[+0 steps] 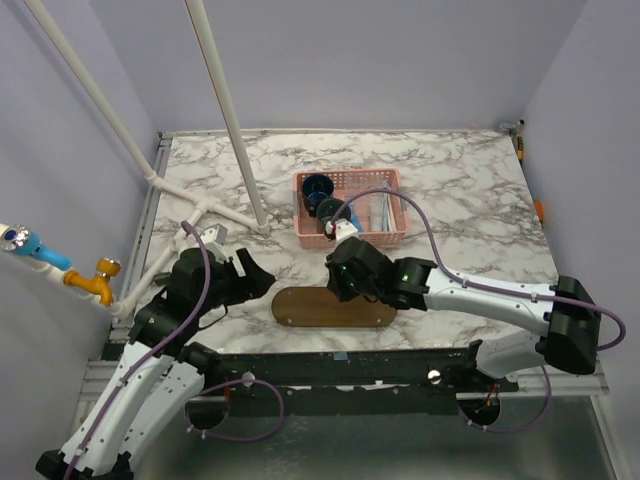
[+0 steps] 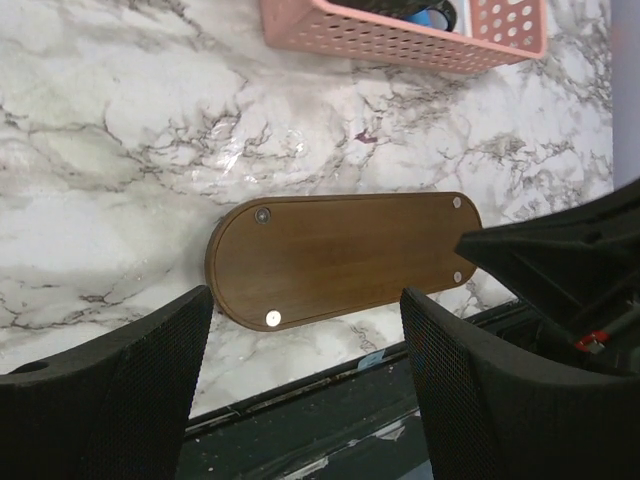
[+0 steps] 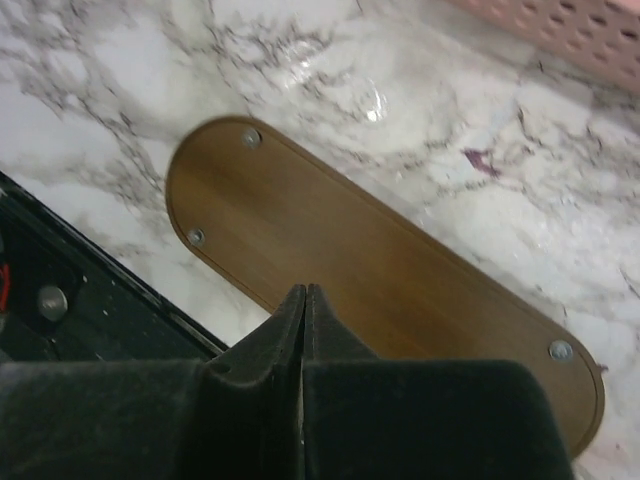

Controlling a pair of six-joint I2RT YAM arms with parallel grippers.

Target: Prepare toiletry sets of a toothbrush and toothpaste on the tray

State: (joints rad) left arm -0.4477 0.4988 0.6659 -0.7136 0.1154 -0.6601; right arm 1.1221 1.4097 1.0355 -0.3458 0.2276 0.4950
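Right wrist view: the right gripper [image 3: 303,295], black jaws pressed together, hangs over the smooth oval wooden tray [image 3: 330,240] on the veined marble table [image 3: 120,90]; left gripper [image 2: 305,300] spread.

tray [image 1: 310,309]: dk brown oval wood board, flat, long axis L-R, nr front edge of marble table [image 1: 470,200] | toiletry sets [image 1: 378,213]: pale slim bits in rt half of pink basket [image 1: 385,239], behind tray, detail unclear

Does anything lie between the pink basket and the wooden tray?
Nothing visible does. The table between basket and tray is bare, and the tray holds nothing. The right gripper hangs above it, jaws shut.
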